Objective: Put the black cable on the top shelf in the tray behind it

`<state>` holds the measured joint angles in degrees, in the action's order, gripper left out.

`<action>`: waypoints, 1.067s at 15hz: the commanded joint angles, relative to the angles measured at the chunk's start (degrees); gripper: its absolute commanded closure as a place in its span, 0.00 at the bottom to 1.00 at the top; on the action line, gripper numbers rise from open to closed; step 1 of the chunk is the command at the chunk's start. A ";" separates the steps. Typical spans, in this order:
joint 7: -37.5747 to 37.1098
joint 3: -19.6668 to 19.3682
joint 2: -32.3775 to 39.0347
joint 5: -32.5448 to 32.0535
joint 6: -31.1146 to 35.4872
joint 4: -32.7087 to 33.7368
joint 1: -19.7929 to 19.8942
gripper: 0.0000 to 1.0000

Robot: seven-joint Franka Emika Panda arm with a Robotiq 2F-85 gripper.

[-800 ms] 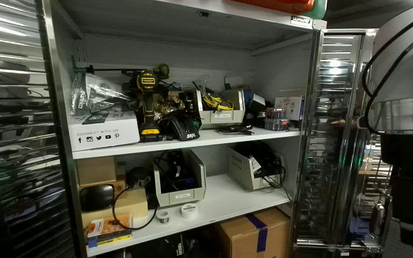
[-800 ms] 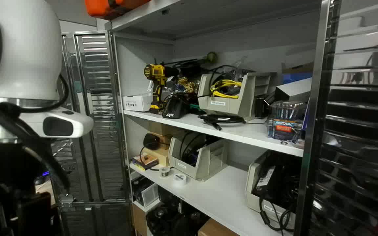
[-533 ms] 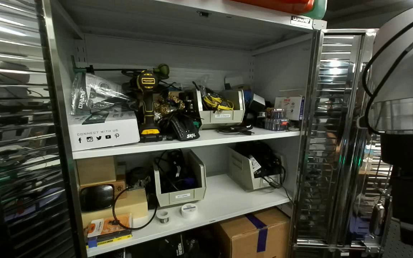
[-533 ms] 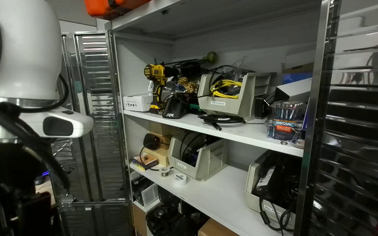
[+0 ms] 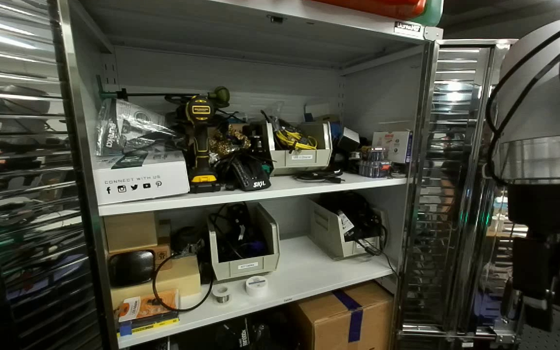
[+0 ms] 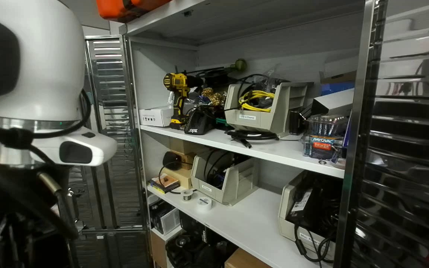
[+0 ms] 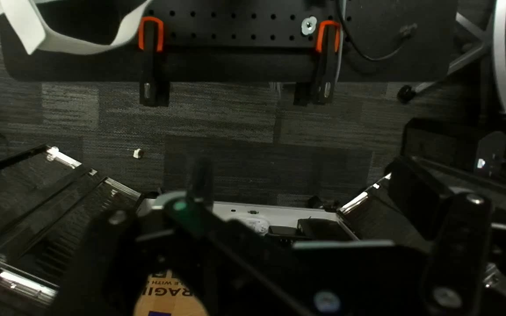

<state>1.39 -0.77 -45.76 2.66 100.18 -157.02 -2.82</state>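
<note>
The black cable lies coiled on the top shelf, in front of the tray. In an exterior view the cable lies near the front edge of the top shelf, against the foot of the tray. The tray is a pale open bin with yellow cable in it. My gripper hangs outside the cabinet beside an open door, well away from the cable. In the wrist view the gripper has its black fingers apart with nothing between them. The cable is out of the wrist view.
A yellow-and-black drill, a black SKIL item and a white box stand left of the tray. A battery pack is on its other side. Cabinet doors stand open. The lower shelf holds more bins.
The arm and gripper have moved a little toward the cabinet, leftward in one of the exterior views and rightward in the other, and turned slightly. The cable, tray and shelf items have not moved.
</note>
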 commanded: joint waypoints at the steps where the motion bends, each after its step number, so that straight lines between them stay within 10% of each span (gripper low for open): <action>1: -3.24 -1.23 9.71 4.06 4.00 7.00 1.94 0.00; 16: -24.26 -1.24 48.53 6.75 13.11 52.82 5.20 0.00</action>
<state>-18.87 -1.26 -4.19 7.53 114.68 -115.48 1.36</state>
